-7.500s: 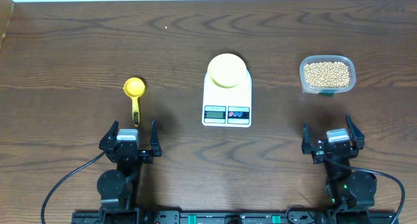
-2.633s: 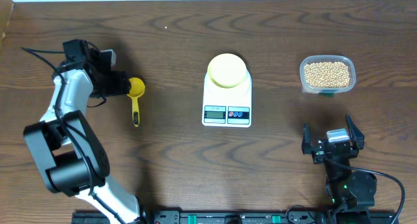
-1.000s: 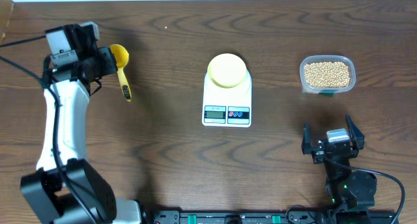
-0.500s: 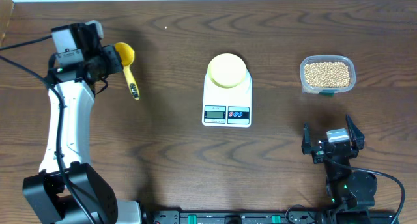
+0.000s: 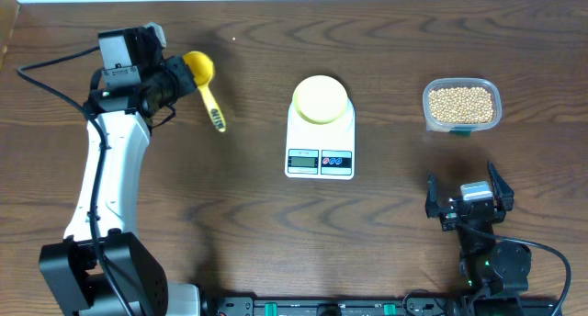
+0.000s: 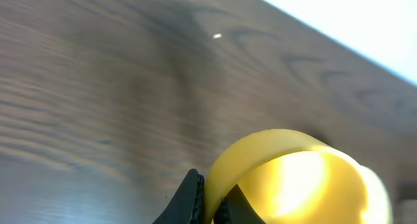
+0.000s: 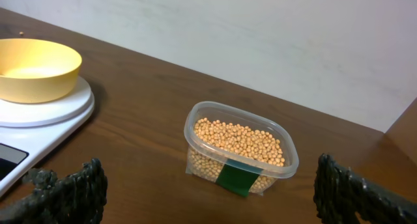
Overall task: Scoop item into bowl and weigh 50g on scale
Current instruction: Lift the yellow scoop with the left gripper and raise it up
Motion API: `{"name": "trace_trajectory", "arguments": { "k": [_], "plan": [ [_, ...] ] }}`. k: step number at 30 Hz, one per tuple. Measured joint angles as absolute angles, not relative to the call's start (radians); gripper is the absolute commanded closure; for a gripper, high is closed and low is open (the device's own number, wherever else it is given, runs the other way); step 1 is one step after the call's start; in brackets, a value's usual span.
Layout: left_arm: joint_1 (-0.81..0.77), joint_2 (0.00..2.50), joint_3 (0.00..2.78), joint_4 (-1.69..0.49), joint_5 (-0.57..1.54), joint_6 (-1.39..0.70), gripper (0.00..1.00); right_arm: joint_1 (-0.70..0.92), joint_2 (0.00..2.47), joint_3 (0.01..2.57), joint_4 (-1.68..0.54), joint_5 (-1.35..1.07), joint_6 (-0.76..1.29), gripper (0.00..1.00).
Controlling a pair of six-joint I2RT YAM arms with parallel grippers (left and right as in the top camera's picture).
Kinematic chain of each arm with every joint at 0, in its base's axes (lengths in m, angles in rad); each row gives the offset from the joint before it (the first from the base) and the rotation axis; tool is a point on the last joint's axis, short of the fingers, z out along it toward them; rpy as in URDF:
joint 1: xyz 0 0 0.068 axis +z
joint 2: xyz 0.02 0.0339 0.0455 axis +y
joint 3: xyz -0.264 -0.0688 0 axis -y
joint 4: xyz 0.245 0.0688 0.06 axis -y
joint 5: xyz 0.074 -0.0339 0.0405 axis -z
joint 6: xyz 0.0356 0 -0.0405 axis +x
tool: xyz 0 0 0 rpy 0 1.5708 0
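Pinching a small yellow scoop (image 5: 200, 68) by the wall of its cup with the left pincer (image 5: 180, 73), out over the far left part of the desk (image 5: 386, 247), with the handle slanting back toward the near edge and a little to the right. Seeing, in the left wrist view, one dark finger (image 6: 190, 196) pressing against the outside of the cup wall and another dark tip just inside it, with blurred wood grain lying behind the cup.

Finding the pale yellow bowl (image 5: 321, 99) sitting upright on the round platform at the far end of the white scale (image 5: 320, 141), about the middle of the desk and well apart from the scoop. Spotting the grey display (image 5: 302, 159) and the red and blue buttons (image 5: 336, 160) at the scale's near end, the reading being too small to make out.

Finding the beans (image 5: 460, 102) lying heaped in a clear tub (image 5: 426, 105) to the right of the scale and apart from it, with a green label (image 7: 236, 178) showing on the tub's near wall.

Hovering with the right pincer (image 5: 461, 175) by the near edge of the desk, on the near side of the tub. Seeing its fingers (image 7: 71, 191) standing spread wide at both edges of the right wrist view, with the tub framed between them and touching neither.
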State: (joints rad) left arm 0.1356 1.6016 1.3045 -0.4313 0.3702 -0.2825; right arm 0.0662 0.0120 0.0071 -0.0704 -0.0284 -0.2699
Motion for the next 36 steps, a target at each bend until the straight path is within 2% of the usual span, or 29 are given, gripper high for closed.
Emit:
{"name": "trace_trajectory", "arguments": {
  "k": [16,33,36],
  "plan": [
    [0.134,1.602,1.304,-0.403,0.473,-0.629,0.92,0.066,0.012,0.007,-0.071,-0.003,-0.271,0.01],
    [0.133,1.602,1.304,-0.377,0.473,-0.759,0.93,0.066,0.012,0.007,-0.065,0.037,-0.310,0.01],
    [0.126,1.602,1.304,-0.351,0.473,-0.792,0.93,0.066,0.012,0.007,-0.008,-0.024,-0.310,0.01]
  ]
}}
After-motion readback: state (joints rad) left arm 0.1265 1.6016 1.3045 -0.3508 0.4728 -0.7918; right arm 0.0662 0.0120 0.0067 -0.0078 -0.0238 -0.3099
